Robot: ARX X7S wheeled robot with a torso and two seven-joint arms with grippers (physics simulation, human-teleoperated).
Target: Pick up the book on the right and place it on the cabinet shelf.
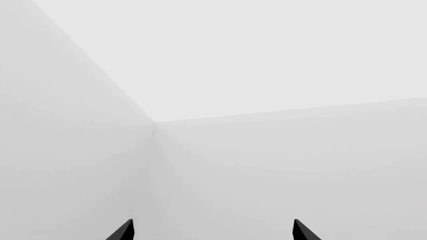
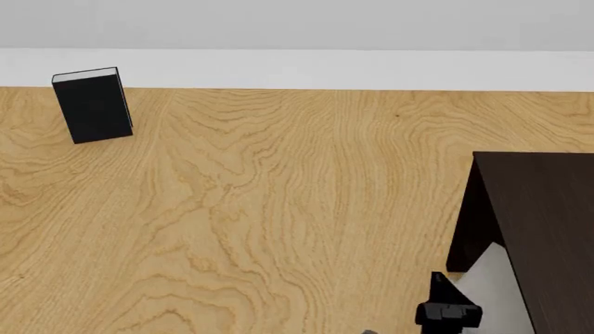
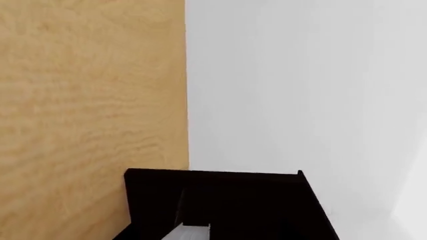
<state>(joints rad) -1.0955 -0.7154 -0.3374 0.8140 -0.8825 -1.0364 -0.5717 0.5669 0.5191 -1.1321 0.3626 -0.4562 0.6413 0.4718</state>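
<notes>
I'm working the right gripper (image 2: 452,306) at about 5 o'clock in the head view, tucked against the cabinet (image 2: 543,229). The book (image 2: 492,289) is showing as a pale grey slab wedged between gripper and cabinet side, so I'm judging it's already in the cabinet opening. I can't tell how wide the jaws are standing; only the dark body shows. The right wrist view is looking over the cabinet (image 3: 227,200) with a sliver of book (image 3: 190,233) below it. The left gripper (image 1: 213,231) is hanging open and empty, pointing at a bare room corner, kept out of the way. The black book (image 2: 93,104) is standing upright at 10 o'clock on the worktop (image 2: 278,209), well apart. The shelf itself isn't visible.
</notes>
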